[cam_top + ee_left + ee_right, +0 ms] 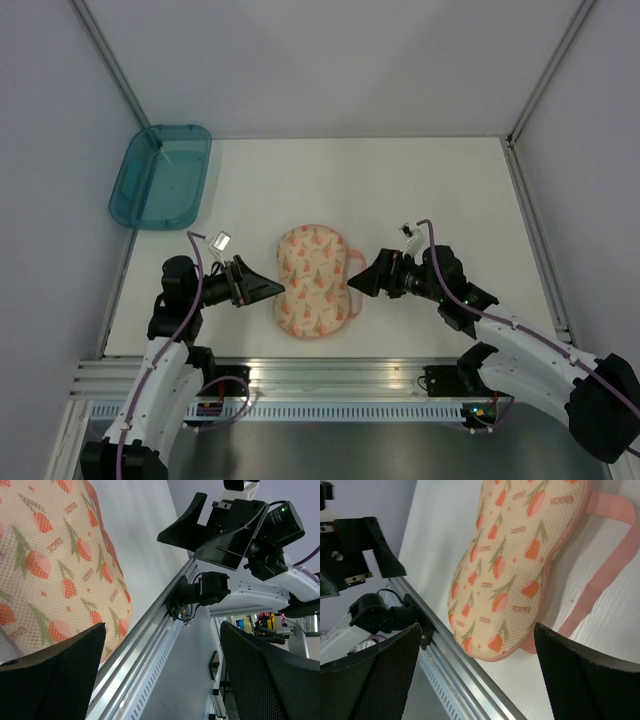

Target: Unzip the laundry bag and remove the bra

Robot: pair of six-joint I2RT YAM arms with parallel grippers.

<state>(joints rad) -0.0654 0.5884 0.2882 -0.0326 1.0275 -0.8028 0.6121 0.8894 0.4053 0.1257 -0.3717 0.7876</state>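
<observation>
The laundry bag (312, 280) lies flat near the table's front edge, a cream-peach mesh pouch with orange-red prints and a pink edge. Its pink loop (354, 262) sticks out on the right side. It also shows in the left wrist view (55, 565) and the right wrist view (520, 560), with the loop (612, 545) beside it. My left gripper (280, 289) is open and empty, its tips at the bag's left edge. My right gripper (350, 281) is open and empty, its tips just right of the bag by the loop. The bra is not visible.
A teal plastic tray (161, 176) stands at the table's back left corner. An aluminium rail (330, 375) runs along the table's front edge, close below the bag. Enclosure posts rise at the back left and back right corners.
</observation>
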